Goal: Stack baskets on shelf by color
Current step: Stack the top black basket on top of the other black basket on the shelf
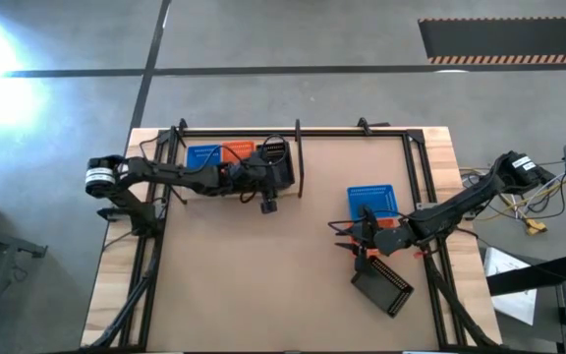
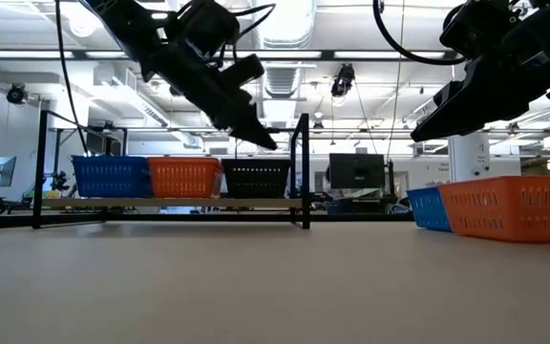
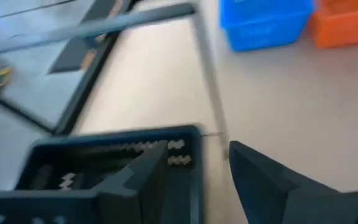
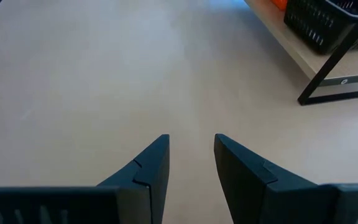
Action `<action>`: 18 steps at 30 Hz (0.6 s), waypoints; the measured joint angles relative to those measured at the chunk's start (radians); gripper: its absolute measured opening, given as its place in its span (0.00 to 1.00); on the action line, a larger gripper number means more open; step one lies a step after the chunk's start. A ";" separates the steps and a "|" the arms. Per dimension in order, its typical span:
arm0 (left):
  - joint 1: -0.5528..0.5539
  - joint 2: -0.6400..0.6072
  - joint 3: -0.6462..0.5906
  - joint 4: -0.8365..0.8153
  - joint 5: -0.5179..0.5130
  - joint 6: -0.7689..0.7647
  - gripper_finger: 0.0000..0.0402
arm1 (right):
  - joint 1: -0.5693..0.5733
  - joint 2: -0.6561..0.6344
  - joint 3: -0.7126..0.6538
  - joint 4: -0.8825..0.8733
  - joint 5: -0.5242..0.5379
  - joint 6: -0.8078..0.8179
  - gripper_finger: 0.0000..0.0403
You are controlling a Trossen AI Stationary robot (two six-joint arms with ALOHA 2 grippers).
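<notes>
Hovering over the shelf's (image 2: pixel 160 203) black basket (image 2: pixel 256 178), your left gripper (image 3: pixel 197 165) spread across its wall, blue (image 2: pixel 111 176) and orange (image 2: pixel 185 177) beside it, your right gripper (image 4: pixel 191 158) spread above bare tabletop (image 4: pixel 104 74) near the right edge's baskets (image 1: pixel 373 202).

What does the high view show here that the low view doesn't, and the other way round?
Only the high view shows a loose black basket lying skewed on the table near the right gripper, and that the left gripper hovers over the shelf's black basket.

Only the low view shows the shelf raised above the tabletop, and the slotted walls of the orange basket at the right.

Both show blue, orange and black baskets side by side on the shelf, and a loose blue basket off it.
</notes>
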 joint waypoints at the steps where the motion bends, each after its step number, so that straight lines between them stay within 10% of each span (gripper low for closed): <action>1: -0.001 0.005 0.000 0.002 0.017 0.000 0.39 | 0.000 0.000 0.000 0.000 0.000 0.000 0.29; 18: -0.001 0.031 -0.026 -0.041 -0.144 0.054 0.40 | 0.000 0.000 0.000 0.005 0.000 0.000 0.29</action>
